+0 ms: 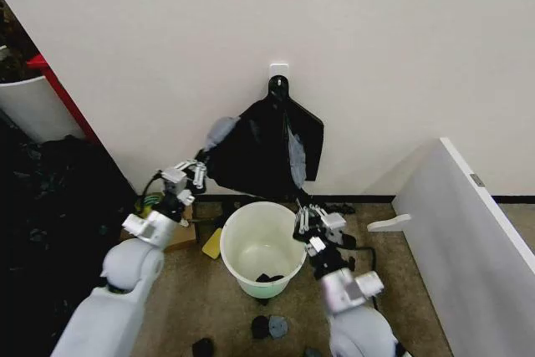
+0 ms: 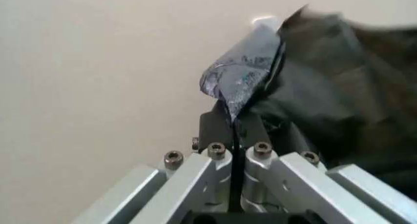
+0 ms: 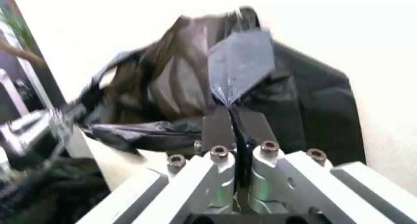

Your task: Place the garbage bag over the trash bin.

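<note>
Nearest the robot, a few dark scraps (image 1: pixel 269 326) lay on the floor, and just beyond them stood the bin (image 1: pixel 261 248), open and unlined, with a small black scrap in its bottom. The right gripper (image 1: pixel 310 221) hung at the bin's right rim, its fingers pinched tight on a thin fold of the bag (image 1: pixel 255 156), as the right wrist view showed. The left gripper (image 1: pixel 191 175) was higher and to the bin's left, its fingers likewise clamped on a crumpled edge. Between them the bag was stretched above and behind the bin, against the wall (image 1: pixel 376 48) under a hook (image 1: pixel 278 85) from which black plastic hung. The risks, as I judged them: each grip held only a sliver of slick film, so either could slip or tear under tension; the mouth looked unopened, so it might drape beside the rim rather than around it; and the plastic on the hook might snag.
</note>
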{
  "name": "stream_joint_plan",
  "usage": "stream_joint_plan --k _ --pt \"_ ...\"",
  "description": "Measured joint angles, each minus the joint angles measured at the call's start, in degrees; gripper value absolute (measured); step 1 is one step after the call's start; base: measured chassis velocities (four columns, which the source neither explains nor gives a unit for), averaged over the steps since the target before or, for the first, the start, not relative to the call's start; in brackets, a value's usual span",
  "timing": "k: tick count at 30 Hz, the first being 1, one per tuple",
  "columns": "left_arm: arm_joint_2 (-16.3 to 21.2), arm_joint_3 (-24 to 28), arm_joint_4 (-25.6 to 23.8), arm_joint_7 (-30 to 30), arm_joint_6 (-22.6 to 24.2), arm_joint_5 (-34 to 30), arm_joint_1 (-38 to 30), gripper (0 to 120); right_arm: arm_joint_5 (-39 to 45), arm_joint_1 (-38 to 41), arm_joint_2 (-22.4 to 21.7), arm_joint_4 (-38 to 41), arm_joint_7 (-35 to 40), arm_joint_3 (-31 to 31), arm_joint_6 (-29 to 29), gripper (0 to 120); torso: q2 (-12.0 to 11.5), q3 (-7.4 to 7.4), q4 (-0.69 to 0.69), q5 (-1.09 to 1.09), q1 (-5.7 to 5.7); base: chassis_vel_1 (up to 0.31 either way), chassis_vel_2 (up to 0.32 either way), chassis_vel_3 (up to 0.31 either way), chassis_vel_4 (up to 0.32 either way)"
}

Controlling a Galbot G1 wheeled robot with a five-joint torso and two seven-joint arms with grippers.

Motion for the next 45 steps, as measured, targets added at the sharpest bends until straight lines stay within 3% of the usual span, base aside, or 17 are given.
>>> stream_joint_plan --k 7,17,27,39,42,45 --pt "5.1 -3.35 -7.7 -5.92 2.03 3.03 7.44 0 3.61 -7.18 -4.99 12.89 2.85 1.79 -2.19 0 0.0 0.01 0.0 0.0 0.0 0.0 0.0 0.0 0.0" --pt "3.34 -1.22 -11.22 -6.3 3.54 2.26 11.77 0 0.58 -11.74 -5.49 14.67 4.39 2.62 -2.23 0 -0.01 0.01 0.0 0.01 0.01 0.0 0.0 0.0 0.0" --pt "1.02 1.99 -8.89 -7.29 4.09 4.09 14.66 0 0.43 -10.6 -5.26 9.76 7.34 -0.31 -4.2 0 -0.01 0.02 0.01 0.01 0.01 0.0 0.0 0.0 0.0" --pt "-2.14 10.73 -3.33 -12.19 5.52 0.06 14.92 0 1.49 -7.57 -6.58 4.22 11.84 0.75 -9.71 0 -0.01 0.02 0.0 0.01 0.02 0.0 0.0 0.0 0.0" --pt "-2.02 12.1 -2.64 -14.02 6.27 2.01 14.57 0 3.49 -7.49 -7.91 4.65 13.18 0.72 -12.84 0 -0.01 0.02 0.0 0.01 0.02 0.0 0.0 0.0 0.0" --pt "0.46 14.08 -3.17 -17.39 8.62 4.12 14.39 0 7.89 -7.95 -10.8 6.45 15.15 0.19 -17.04 0 -0.01 0.02 0.0 0.0 0.02 0.0 0.0 0.0 0.0"
